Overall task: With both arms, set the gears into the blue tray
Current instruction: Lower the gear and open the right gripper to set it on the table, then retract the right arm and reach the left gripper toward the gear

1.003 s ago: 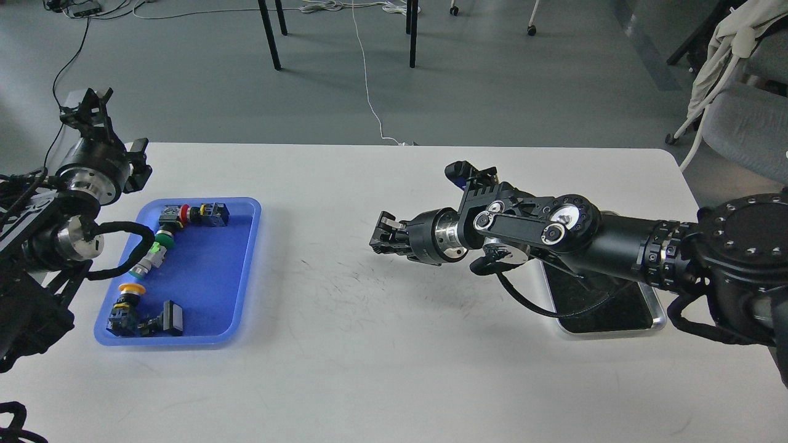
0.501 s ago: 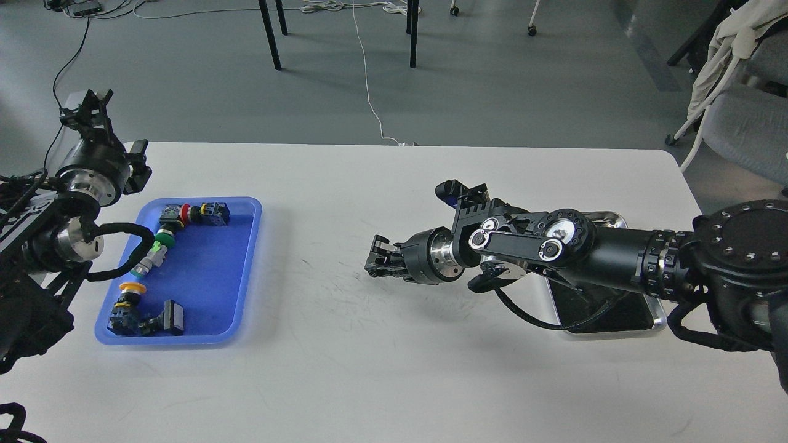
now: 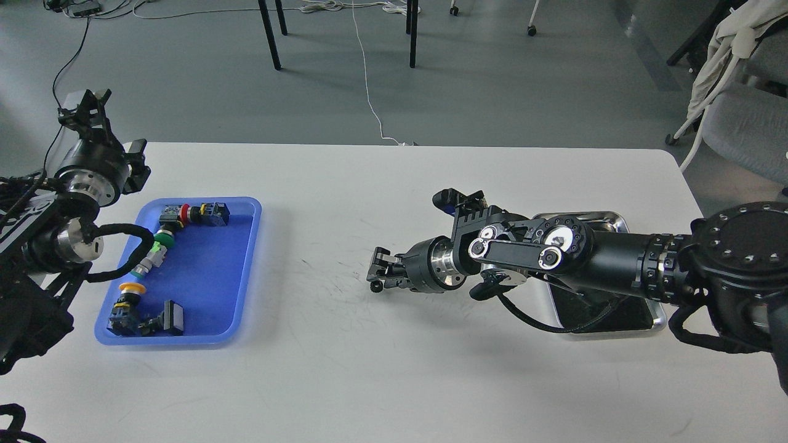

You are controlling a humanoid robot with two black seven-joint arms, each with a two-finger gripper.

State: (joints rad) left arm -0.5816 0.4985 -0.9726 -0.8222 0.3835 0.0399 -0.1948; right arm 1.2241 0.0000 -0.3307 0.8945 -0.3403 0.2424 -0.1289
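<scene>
Even, soft daylight fills the sharp view. The shiny mirror-like steel tray glints, perhaps from overhead light.

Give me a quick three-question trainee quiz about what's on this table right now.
1. True or false: the blue tray holds switches.
2. Fill in: the steel tray lies partly beneath the ___ arm.
3. The right end effector is over: A) blue tray, B) bare table, C) steel tray.
Key: 1 true; 2 right; 3 B.
</scene>
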